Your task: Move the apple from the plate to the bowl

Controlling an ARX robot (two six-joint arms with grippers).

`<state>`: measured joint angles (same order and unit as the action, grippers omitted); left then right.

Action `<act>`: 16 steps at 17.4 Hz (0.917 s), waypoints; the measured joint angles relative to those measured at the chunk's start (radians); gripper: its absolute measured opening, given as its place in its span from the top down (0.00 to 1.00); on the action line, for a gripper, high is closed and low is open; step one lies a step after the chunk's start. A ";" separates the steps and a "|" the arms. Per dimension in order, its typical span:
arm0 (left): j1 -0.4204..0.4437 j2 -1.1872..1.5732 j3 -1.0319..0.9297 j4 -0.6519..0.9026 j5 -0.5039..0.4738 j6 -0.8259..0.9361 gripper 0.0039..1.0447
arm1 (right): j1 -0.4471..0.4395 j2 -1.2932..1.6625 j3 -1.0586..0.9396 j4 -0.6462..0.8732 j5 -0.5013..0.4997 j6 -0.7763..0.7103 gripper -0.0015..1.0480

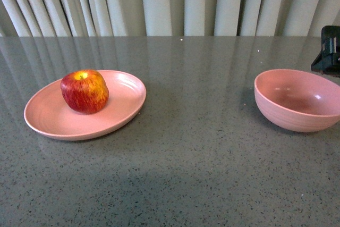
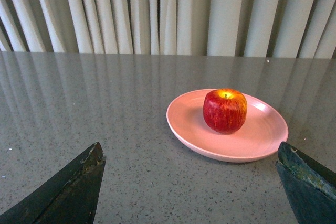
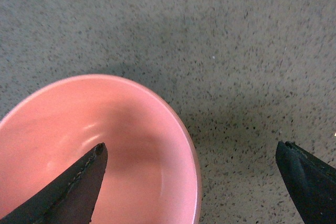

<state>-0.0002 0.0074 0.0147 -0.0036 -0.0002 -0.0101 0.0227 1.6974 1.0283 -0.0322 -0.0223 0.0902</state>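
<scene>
front view: apple [image 1: 84,91] on plate [image 1: 48,114], bowl [image 1: 297,101] bare.

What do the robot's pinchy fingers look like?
The left gripper has two dark, nearly black fingers that taper to blunt tips, with scuffed, worn edges. The right gripper looks the same: dark wedge fingers, one with a thin seam line along its edge. In the front view only a blocky black piece of the right arm shows. No cables or markings are visible.

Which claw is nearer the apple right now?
Left. The left claw is open, facing the apple on the plate; the right claw hovers open above the bowl, well away.
</scene>
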 joint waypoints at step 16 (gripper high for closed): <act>0.000 0.000 0.000 0.000 0.000 0.000 0.06 | 0.018 0.129 0.042 -0.049 -0.062 0.185 0.94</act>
<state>-0.0002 0.0074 0.0147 -0.0036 -0.0002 -0.0105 0.0402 1.8263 1.0698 -0.0811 -0.0845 0.2756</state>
